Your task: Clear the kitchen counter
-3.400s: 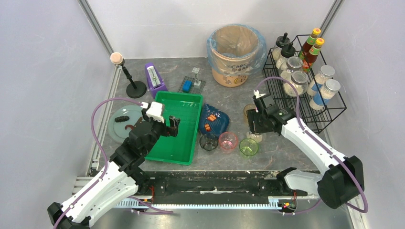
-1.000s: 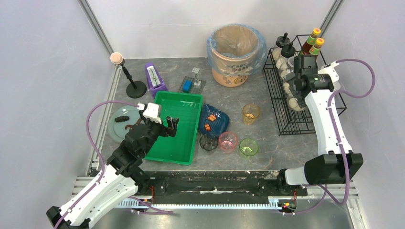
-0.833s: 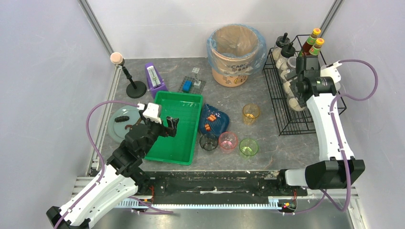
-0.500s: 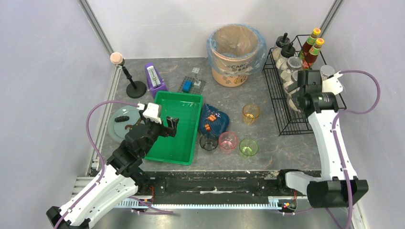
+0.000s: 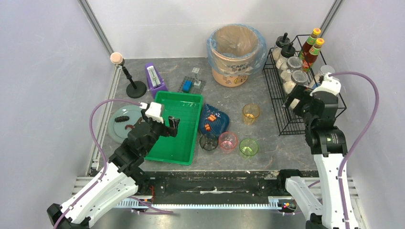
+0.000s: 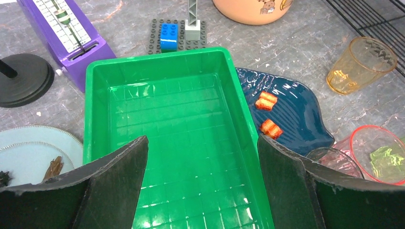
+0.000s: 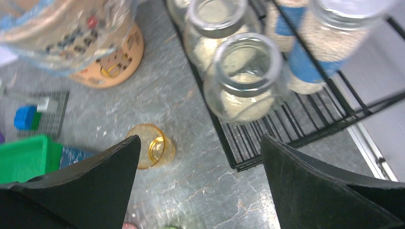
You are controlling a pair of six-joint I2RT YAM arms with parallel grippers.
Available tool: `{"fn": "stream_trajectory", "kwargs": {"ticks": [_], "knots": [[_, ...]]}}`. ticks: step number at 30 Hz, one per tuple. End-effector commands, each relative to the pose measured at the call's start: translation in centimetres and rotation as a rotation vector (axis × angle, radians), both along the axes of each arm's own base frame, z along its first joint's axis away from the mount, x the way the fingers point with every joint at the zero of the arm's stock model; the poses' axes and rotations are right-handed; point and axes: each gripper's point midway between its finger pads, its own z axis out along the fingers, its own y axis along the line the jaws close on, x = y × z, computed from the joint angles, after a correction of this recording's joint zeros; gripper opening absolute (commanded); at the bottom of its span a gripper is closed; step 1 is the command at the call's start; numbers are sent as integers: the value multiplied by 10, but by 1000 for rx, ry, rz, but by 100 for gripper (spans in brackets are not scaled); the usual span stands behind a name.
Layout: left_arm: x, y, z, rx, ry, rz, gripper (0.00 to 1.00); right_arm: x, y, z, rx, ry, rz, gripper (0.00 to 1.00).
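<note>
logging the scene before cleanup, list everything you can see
kitchen counter: one, dark grey, underneath
tray: one, green, centre-left
bin: one, tan, back centre
wire rack: one, black, right
glass jars: five, clear, in rack
sauce bottles: two, red, rack's back
black-topped bottles: two, clear, rack's back
cups: four, amber, pink, green, smoky, right of tray
blue plate: one, beside tray, holding orange pieces
grey plate: one, left of tray
metronome: one, purple, behind tray
stand: one, black, back left
brick baseplate: one, grey, behind tray
left hand: one, black, open above tray
right hand: one, black, open over rack's edge
</note>
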Motion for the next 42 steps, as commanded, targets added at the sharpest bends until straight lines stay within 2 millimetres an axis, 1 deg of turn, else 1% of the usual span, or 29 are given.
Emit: {"fn": "stream_trajectory", "kwargs": {"ticks": [1, 5, 9, 12, 15, 19, 22, 24, 26, 28, 31, 33, 35, 36, 40, 42], "knots": [[1, -10, 12, -65, 11, -19, 90, 19, 32, 7, -102, 1, 282, 98], [-1, -20, 12, -103, 69, -42, 90, 20, 50, 2, -93, -2, 393, 98], [-1, -25, 6, -107, 141, -36, 90, 19, 68, -9, -80, 16, 491, 98], [-1, -29, -1, -113, 199, -31, 90, 17, 86, -18, -76, 23, 564, 98], [-2, -35, -10, -126, 257, -33, 90, 16, 106, -30, -90, 53, 625, 98], [-1, -43, -20, -151, 324, -28, 90, 19, 136, -48, -115, 112, 711, 95], [-1, -48, -30, -140, 372, -34, 90, 26, 148, -65, -134, 155, 747, 90], [1, -49, -38, -124, 409, -20, 90, 31, 155, -80, -142, 191, 772, 85], [3, -53, -45, -114, 443, -9, 90, 36, 160, -98, -144, 237, 785, 82], [8, -57, -48, -116, 471, 1, 90, 40, 162, -114, -147, 276, 791, 80], [13, -65, -49, -130, 513, 20, 91, 47, 163, -130, -165, 299, 790, 76], [18, -68, -53, -155, 559, 66, 92, 50, 162, -146, -175, 327, 789, 72], [22, -71, -55, -159, 600, 101, 92, 53, 166, -158, -164, 351, 800, 68], [22, -72, -57, -144, 626, 108, 92, 55, 170, -163, -151, 358, 810, 67], [23, -80, -57, -68, 687, 68, 92, 65, 179, -179, -121, 358, 816, 60], [24, -80, -60, -35, 703, 64, 92, 69, 182, -187, -111, 367, 812, 57]]}}
